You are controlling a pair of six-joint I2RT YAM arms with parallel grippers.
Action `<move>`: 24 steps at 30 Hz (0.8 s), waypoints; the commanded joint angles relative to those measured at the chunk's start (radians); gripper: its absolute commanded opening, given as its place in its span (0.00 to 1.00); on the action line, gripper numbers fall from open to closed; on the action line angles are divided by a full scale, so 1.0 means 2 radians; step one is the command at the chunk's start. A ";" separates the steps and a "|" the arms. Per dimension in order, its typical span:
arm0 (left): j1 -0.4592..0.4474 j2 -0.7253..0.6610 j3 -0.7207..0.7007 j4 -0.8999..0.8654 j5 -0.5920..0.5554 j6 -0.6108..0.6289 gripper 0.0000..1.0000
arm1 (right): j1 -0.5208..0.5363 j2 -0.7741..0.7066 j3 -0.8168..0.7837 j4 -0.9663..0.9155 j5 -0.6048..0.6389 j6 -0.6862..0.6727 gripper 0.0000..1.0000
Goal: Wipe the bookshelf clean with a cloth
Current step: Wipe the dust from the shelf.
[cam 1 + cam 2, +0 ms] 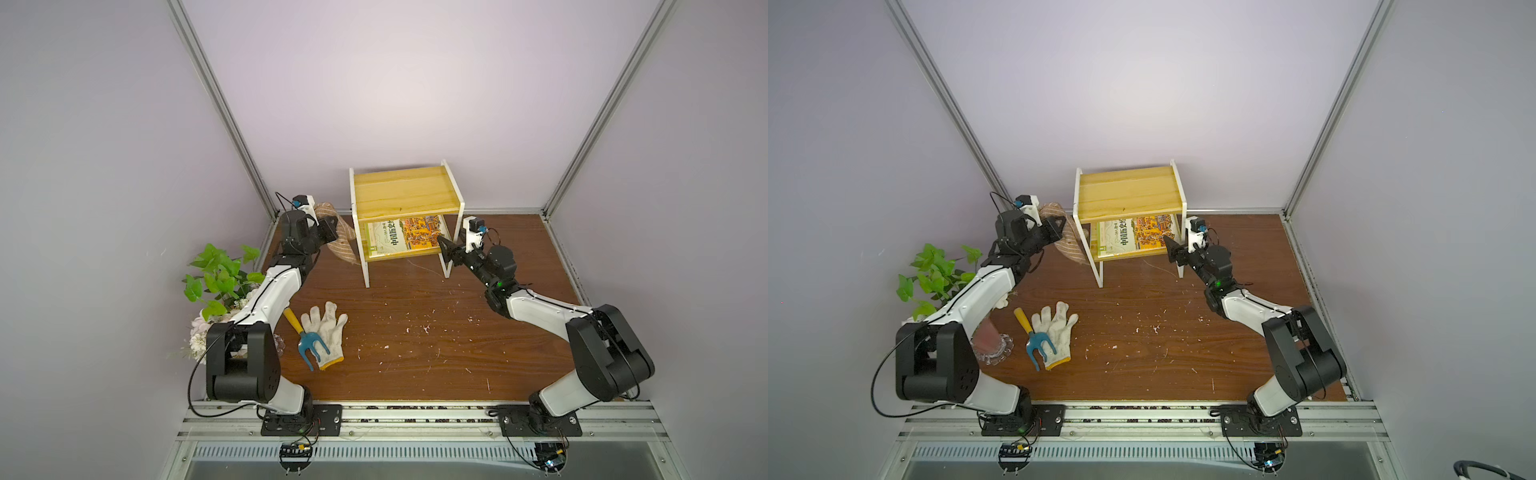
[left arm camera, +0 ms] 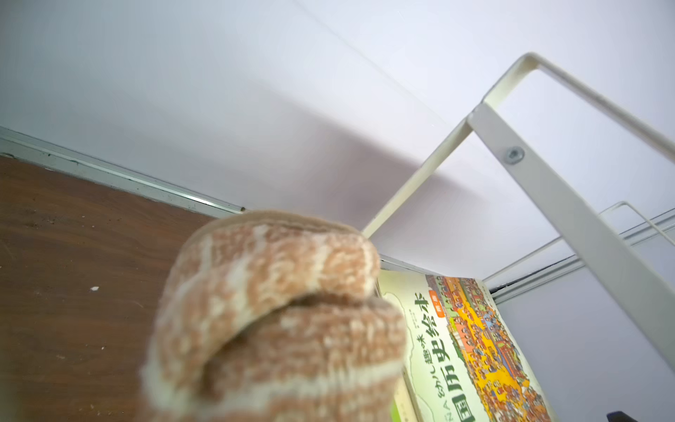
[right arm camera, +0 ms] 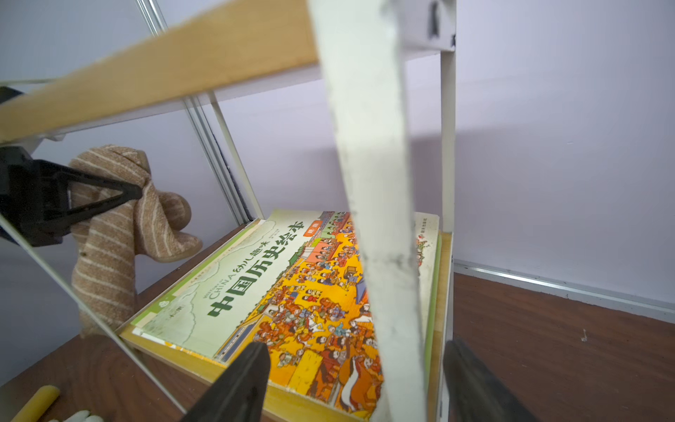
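In both top views, 1 bookshelf (image 1: 405, 191) stands at the back wall, its 2 yellow boards stacked and the upper 1 bare. 1 book (image 1: 405, 237) lies on the lower board. The left gripper (image 1: 332, 232) hangs just beside the bookshelf's left end, clamped tight on 1 striped cloth (image 1: 343, 245), which dangles toward the table without touching either board. The right gripper (image 1: 444, 245) sits at the bookshelf's front right leg. Well in front of the bookshelf lie 1 glove (image 1: 326, 332) and 1 hand rake (image 1: 305, 338).

In the left wrist view, the cloth (image 2: 274, 310) bulges out of the grip, with the bookshelf frame (image 2: 548, 190) and the book behind it.

In the right wrist view, the right gripper's 2 fingers (image 3: 241, 376) are spread wide either side of that leg and hold nothing.

My read: the cloth is picked up and wiping has not yet begun. The next move calls for carrying the cloth onto a board and dragging it across, with the book likely in the way on the lower 1.
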 commanded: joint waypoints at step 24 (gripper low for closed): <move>-0.019 0.141 0.109 0.079 0.113 -0.042 0.00 | 0.008 0.028 0.028 0.030 -0.030 0.043 0.78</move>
